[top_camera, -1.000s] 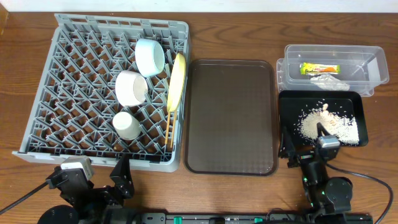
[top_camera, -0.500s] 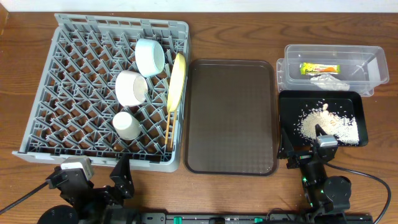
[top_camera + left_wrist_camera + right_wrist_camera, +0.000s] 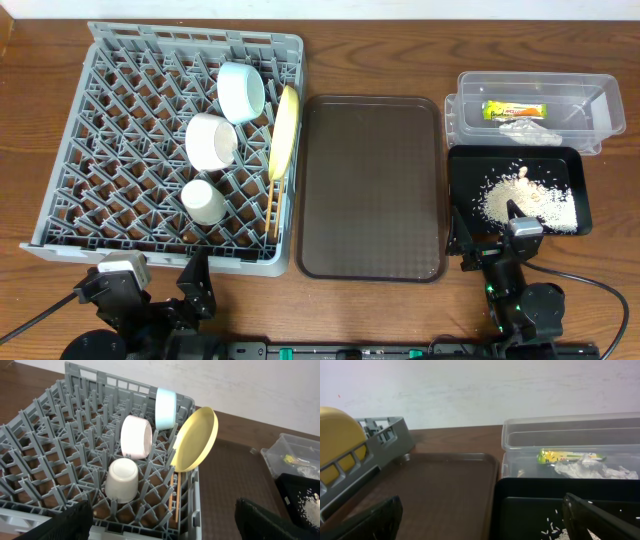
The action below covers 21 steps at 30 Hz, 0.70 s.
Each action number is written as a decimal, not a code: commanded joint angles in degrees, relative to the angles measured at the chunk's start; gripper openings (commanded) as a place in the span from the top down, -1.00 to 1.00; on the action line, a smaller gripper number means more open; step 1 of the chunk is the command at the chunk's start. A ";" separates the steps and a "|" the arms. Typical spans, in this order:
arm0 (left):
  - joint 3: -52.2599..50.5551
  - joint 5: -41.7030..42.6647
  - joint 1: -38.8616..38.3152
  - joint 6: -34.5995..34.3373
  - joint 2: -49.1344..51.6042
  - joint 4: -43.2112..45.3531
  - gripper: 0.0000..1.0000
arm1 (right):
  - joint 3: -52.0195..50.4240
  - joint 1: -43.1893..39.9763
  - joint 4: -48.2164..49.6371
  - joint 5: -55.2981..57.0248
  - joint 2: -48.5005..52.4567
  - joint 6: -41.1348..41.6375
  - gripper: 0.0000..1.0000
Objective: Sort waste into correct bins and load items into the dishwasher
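Your left hand (image 3: pixel 162 522) and right hand (image 3: pixel 482 520) are both spread wide with nothing between the fingers, low at the near edge of the tabletop (image 3: pixel 40 30).

The dishes sit in the dish rack (image 3: pixel 120 130): blue bowl and pinkish bowl on their sides and cup upside down among the pegs, and the yellow plate (image 3: pixel 286 130) on edge at the right side. The chopsticks (image 3: pixel 272 210) lie along the slot below the plate. The wrapper (image 3: pixel 514 109) and crumpled scrap (image 3: pixel 530 131) are in the clear tub (image 3: pixel 590 95), and the rice (image 3: pixel 530 200) is in the black tray (image 3: pixel 465 165). To my eye the sorting looks finished.

If you need to reseat anything:
- The plate and bowls look stiff, smooth and likely slippery, so pinch the rim rather than the curved wall.
- The chopsticks are thin and light, so close across both near the middle.
- The wrapper and scrap will crumple, so a gentle pinch will do.
- The loose rice won't pinch, so tip its tray instead.
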 commanded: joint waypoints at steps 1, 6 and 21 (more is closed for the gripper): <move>-0.33 -1.97 -0.17 1.88 -0.33 -1.51 -0.81 | -0.09 0.85 -0.24 -0.04 -0.02 -0.44 -0.98; -4.76 -3.06 1.77 2.71 -0.87 -1.36 -0.82 | -0.09 0.85 -0.24 -0.04 -0.02 -0.44 -0.99; -37.11 -0.11 7.13 2.69 -13.84 30.23 -0.82 | -0.09 0.85 -0.24 -0.02 -0.02 -0.42 -0.99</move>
